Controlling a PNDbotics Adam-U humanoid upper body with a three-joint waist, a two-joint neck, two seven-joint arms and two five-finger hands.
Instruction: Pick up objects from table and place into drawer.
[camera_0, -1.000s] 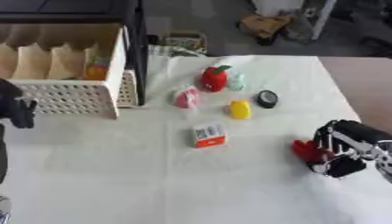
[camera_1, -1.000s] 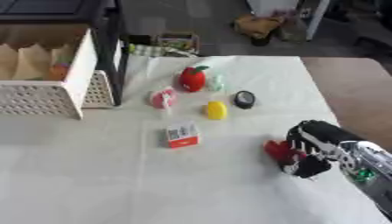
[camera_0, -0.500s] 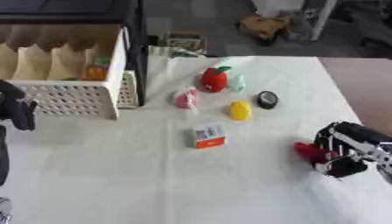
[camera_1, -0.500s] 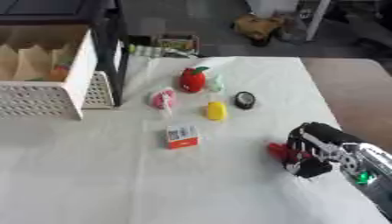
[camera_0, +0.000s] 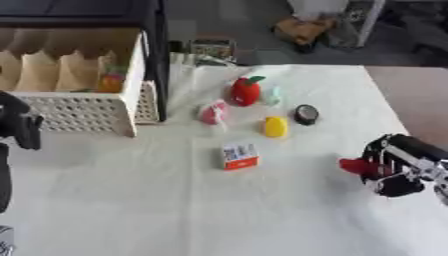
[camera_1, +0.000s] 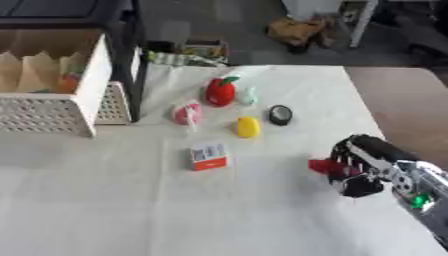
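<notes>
1. Right hand (camera_1: 363, 170) sat at the table's right edge with its fingers curled round a small red object (camera_1: 322, 165). Red showed at the hand's left side and between the fingers, so the hold looked like a wrap round the object's body. I couldn't identify the item.
2. Drawer (camera_0: 83, 107) stood pulled open at the far left: white perforated front, tan dividers inside, something orange (camera_0: 109, 82) already in one compartment. It was well apart from the right hand, so I'd judge a long carry across the white table (camera_0: 175, 210) was needed.
3. The remaining objects were clustered mid-table: red apple-like toy (camera_0: 246, 91), pale green piece (camera_0: 274, 95) just beside it, pink item (camera_0: 213, 113), yellow item (camera_0: 276, 126), black round disc (camera_0: 306, 113), and small red-and-white box (camera_0: 239, 156) nearest the robot.
4. Left hand (camera_0: 19, 125) hung at the left edge in front of the drawer. Only a dark shape showed, so I couldn't tell its finger state.
5. Judgement: early in the task, with most objects still out on the cloth.
</notes>
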